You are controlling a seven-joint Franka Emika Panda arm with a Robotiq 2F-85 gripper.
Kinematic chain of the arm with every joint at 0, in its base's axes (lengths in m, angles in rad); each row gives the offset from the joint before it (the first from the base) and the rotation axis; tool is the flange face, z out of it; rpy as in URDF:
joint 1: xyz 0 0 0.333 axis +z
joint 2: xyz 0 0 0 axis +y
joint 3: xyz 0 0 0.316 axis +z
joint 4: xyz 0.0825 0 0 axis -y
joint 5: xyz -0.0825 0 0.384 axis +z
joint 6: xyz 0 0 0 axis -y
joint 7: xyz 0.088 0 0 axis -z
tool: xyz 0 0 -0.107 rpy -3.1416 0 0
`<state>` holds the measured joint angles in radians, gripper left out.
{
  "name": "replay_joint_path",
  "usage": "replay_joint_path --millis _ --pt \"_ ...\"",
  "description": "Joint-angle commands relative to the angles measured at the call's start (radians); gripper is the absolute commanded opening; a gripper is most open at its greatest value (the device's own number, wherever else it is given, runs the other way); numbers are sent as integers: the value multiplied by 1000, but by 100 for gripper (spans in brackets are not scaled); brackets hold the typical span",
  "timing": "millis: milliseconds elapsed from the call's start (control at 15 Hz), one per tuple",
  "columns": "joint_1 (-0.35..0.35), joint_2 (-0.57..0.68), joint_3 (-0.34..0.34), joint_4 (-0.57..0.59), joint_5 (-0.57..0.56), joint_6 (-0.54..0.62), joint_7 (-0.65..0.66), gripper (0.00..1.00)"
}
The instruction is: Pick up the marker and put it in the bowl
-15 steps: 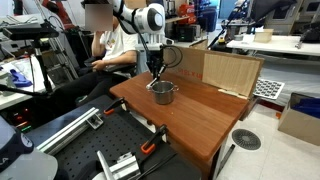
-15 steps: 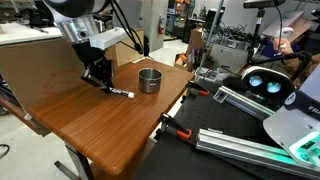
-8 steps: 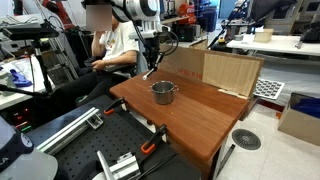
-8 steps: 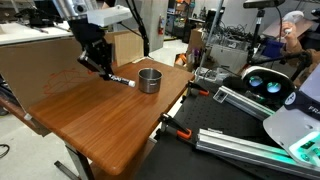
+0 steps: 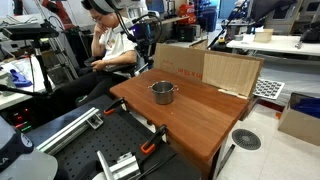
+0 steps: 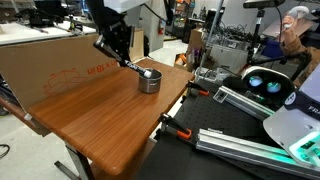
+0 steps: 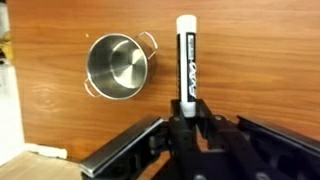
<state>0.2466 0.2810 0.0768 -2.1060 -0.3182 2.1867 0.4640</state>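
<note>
Tool (image 7: 186, 118): fingers closed on the marker, clamping its near end in the wrist view. The barrel sticks out straight ahead from between them. In an exterior view the tool (image 6: 118, 48) hangs high above the far part of the worktop.

Worktop (image 6: 100, 125): brown wood. A cardboard box (image 6: 45, 68) stands along its far-left edge.

Bowl (image 7: 117, 66): steel, upright, nothing in it, resting on the worktop. In the wrist view it lies left of the marker with bare wood between them. It also shows in both exterior views (image 5: 163, 92) (image 6: 149, 80).

Marker (image 7: 185, 60): pale cap end, dark printed barrel, held clear of the worktop. In an exterior view its free end (image 6: 138, 69) appears near the bowl's far rim. Whether it is over the opening I cannot tell from that angle.

Step in hand, as judged: pick-up done, carry to the bowl under way, release not yet made.

Next move calls for shifting the tool rightward until the marker sits over the bowl's opening. Then lower it, keeping the barrel inside the rim, and part the fingers. Risk: the marker bridges the rim or tips out.
</note>
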Motion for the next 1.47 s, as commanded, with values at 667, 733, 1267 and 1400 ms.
replay_joint_path --millis 667,733,1267,1400 --pt "-11 -176 -27 -240 -361 82 708 5" --pt "-14 -177 -26 -243 -377 72 744 5" --pt "-56 -188 -27 -243 -428 74 843 5" --pt "-67 -185 -31 -245 -441 84 896 5"
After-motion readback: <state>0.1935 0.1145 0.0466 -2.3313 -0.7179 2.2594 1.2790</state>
